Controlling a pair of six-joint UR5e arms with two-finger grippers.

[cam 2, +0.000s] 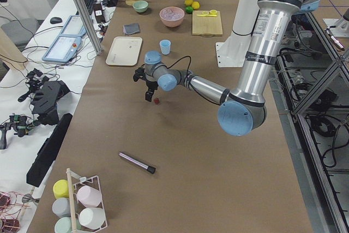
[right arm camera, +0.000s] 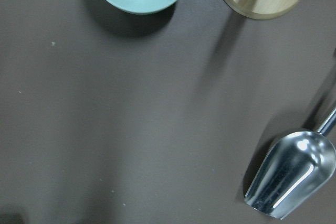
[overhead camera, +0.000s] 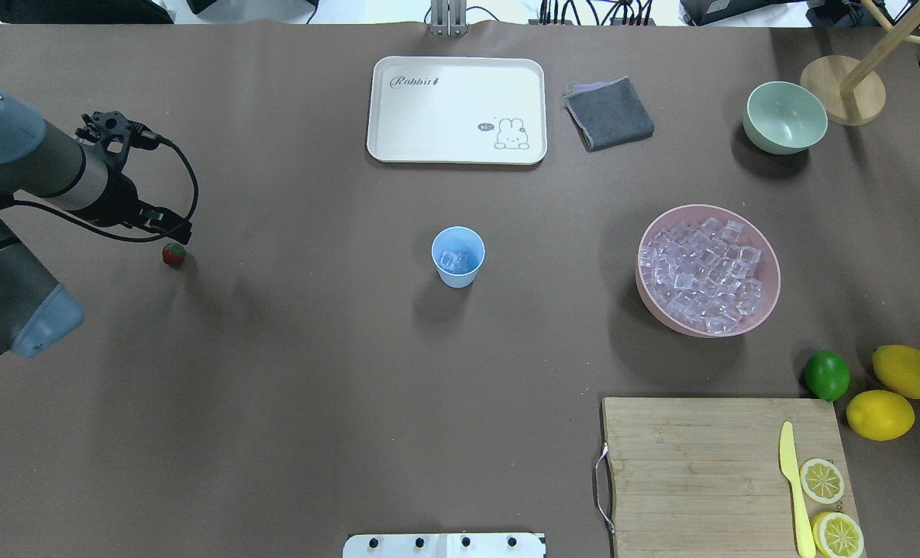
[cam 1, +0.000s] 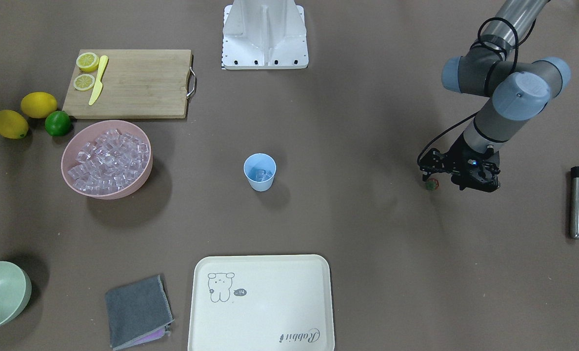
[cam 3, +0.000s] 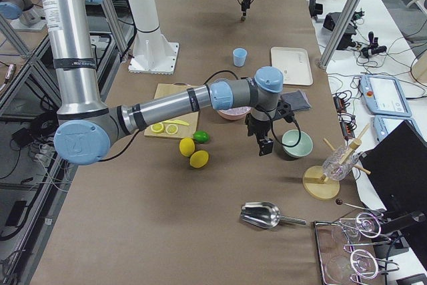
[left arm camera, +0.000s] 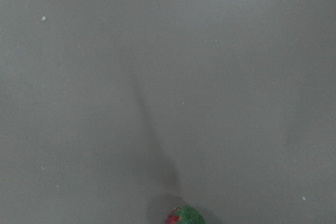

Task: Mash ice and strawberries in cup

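Strawberry [overhead camera: 174, 254] on the bare table, well apart from the cup [overhead camera: 458, 257], out toward the robot's left. Left gripper [overhead camera: 173, 229] low and just beside the berry, contact not discernible; fingers spread wide. Cup upright, with a few cubes of ice [overhead camera: 455, 260] inside. Many more cubes heaped in the pink bowl [overhead camera: 776, 275] on the cup's opposite side. Right gripper [cam 3: 265, 146] farther from the cup than that bowl, near the pale green bowl [cam 3: 297, 143]; fingers open.

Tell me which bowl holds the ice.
The pink bowl, heaped with clear ice cubes; the pale green bowl has nothing in it.
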